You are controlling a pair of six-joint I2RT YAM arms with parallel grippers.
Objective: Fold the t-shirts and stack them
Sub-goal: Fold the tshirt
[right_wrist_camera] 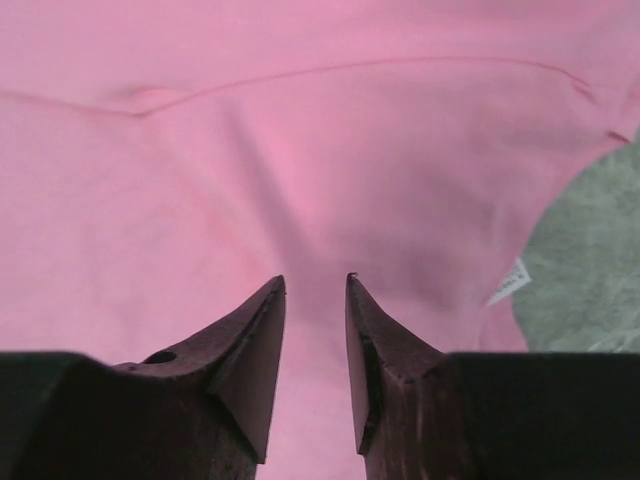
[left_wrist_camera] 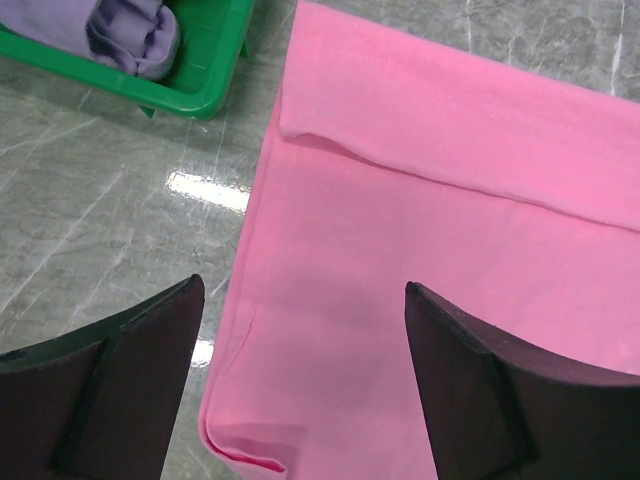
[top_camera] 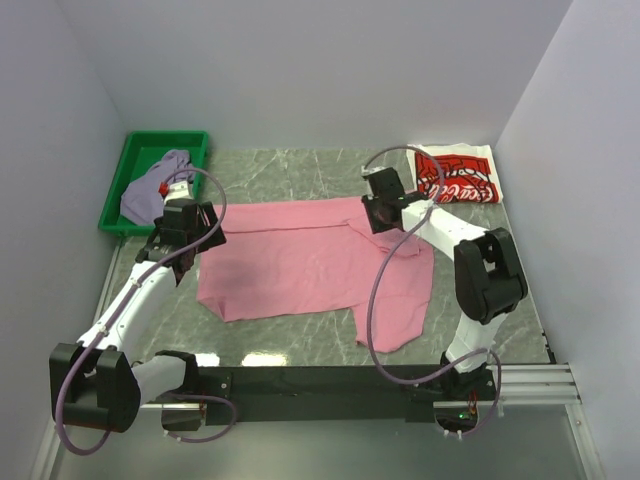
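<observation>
Here, pink tee [top_camera: 300, 265] spread flat, left hand [left_wrist_camera: 302, 288] wide open.

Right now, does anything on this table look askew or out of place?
The pink t-shirt lies half-folded and crooked, one sleeve trailing toward the near edge. The lavender t-shirt is bunched in the green bin, unfolded. The Coca-Cola t-shirt looks neatly folded.

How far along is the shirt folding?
Done: the white printed shirt looks folded at the far right. In hand: the pink shirt, spread out with one edge folded over, left gripper and right gripper over it. Left: finishing it, the lavender shirt in the green bin, stacking.
</observation>
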